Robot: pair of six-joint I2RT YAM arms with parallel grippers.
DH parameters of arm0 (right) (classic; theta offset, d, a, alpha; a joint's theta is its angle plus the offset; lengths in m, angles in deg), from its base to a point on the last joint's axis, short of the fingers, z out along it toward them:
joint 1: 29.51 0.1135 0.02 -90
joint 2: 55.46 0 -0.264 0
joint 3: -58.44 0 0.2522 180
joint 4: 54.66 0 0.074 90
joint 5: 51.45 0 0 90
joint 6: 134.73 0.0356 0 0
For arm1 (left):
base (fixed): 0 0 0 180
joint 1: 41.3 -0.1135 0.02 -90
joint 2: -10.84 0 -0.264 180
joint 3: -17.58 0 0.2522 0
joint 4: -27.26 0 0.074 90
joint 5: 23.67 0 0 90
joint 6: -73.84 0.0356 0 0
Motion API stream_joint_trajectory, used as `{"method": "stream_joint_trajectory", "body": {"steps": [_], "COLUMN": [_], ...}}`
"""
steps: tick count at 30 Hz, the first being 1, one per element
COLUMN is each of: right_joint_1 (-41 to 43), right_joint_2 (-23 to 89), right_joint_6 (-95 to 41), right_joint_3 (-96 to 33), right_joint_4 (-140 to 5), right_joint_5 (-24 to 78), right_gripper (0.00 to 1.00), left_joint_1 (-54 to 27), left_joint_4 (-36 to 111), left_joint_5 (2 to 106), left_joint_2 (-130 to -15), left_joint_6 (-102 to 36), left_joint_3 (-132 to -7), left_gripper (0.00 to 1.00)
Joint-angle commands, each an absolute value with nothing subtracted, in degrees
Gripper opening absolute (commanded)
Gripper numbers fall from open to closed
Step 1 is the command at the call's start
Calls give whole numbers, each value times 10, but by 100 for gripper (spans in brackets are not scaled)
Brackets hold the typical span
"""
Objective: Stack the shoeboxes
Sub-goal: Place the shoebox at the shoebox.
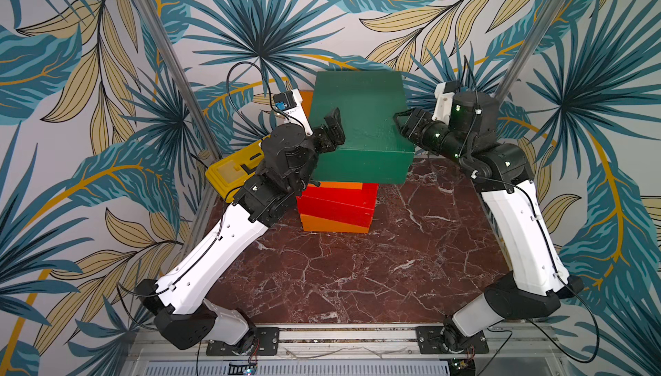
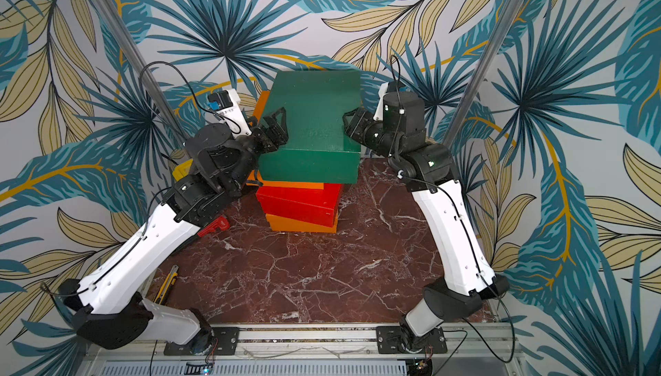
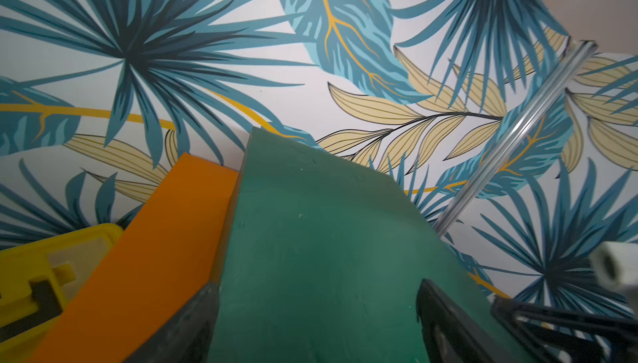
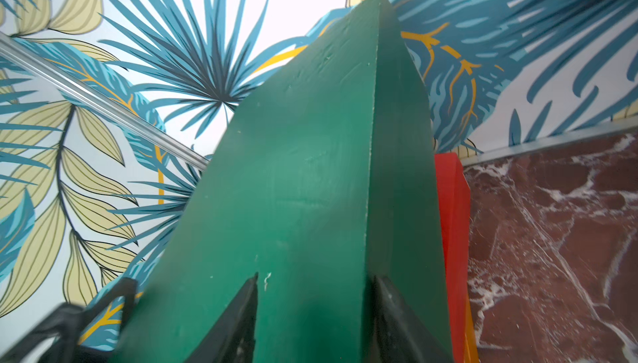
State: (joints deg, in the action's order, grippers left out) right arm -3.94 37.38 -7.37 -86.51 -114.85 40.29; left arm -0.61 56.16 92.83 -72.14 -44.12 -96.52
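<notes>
Four shoeboxes stand in one skewed pile at the back of the table. An orange shoebox [image 1: 334, 225] is lowest, then the red one [image 1: 336, 202] [image 4: 452, 206], then a second orange one [image 1: 343, 185] [image 3: 155, 240]. The dark green shoebox [image 1: 361, 116] [image 2: 314, 113] lies on top, shifted right. My left gripper [image 1: 331, 129] [image 3: 316, 295] straddles its left edge, jaws wide, one finger on the lid, the other low on the side. At the right edge, my right gripper [image 1: 400, 122] [image 4: 316, 276] is shut on it, one finger on the lid and one on the side wall.
A yellow toolbox [image 1: 232, 174] [image 3: 34, 275] lies left of the pile, partly under my left arm. A red tool [image 2: 214, 227] and a yellow utility knife [image 2: 168, 283] lie on the marble table [image 1: 357, 267] at the left. The leaf-patterned wall stands right behind the pile.
</notes>
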Motion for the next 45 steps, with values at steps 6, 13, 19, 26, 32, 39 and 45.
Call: {"method": "stream_joint_trajectory", "body": {"steps": [6, 13, 19, 26, 32, 39, 45], "right_joint_1": [27, 26, 27, 26, 19, -4, -11], "right_joint_2": [446, 478, 501, 487, 450, 380, 360], "right_joint_6": [-82, -76, -71, -82, -80, -54, -48], "right_joint_3": [-962, -962, -956, -919, -859, -733, -685], "right_joint_4": [-1105, -1100, -1099, -1092, -1075, -1013, -998], "right_joint_5": [248, 241, 232, 252, 275, 285, 278], "right_gripper": [54, 54, 54, 54, 54, 54, 55], "left_joint_1": [-28, -73, -98, -117, -117, -117, -117], "left_joint_4": [580, 580, 579, 580, 580, 580, 580], "left_joint_5": [767, 752, 745, 725, 710, 700, 702], "left_joint_2": [-760, -753, -755, -764, -770, -772, -767], "left_joint_6": [-488, -494, -497, -507, -516, -528, -525], "left_joint_3": [-945, -946, -944, -953, -964, -960, -964], "left_gripper": [89, 89, 90, 90, 90, 90, 92]}}
